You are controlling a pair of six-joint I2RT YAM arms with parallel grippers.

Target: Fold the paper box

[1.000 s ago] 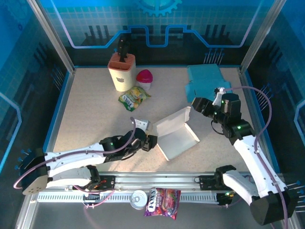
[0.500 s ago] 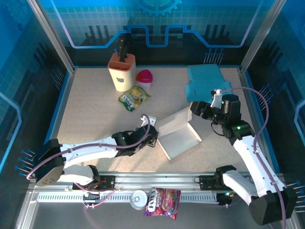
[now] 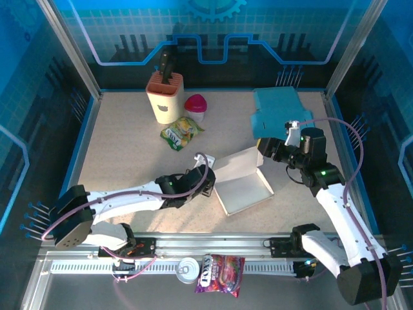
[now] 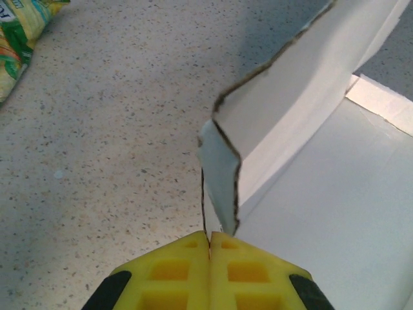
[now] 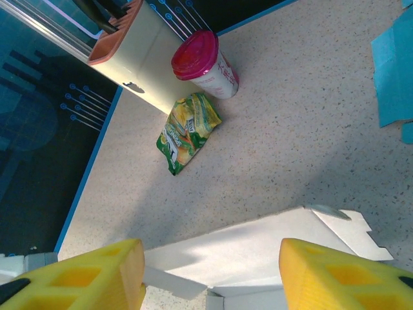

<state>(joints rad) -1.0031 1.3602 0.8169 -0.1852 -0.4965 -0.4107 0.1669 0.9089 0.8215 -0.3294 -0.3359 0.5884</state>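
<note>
Paper box [image 3: 244, 184] lies open a little right of the middle of the table [image 3: 129, 148], its lid [image 3: 235, 163] standing up along the far edge. Since a second ago my left gripper [image 4: 210, 237] has slid forward to the box's left side flap [image 4: 222, 161] and clamped down on it; the yellow fingers now meet with the flap's corner pinched between them. My right gripper [image 5: 210, 258] has edged in over the raised lid, jaws apart, gripping nothing. Beyond, the snack packet [image 5: 187, 132], pink-lidded cup [image 5: 203, 64] and teal box [image 3: 277, 110] sit where they were.
</note>
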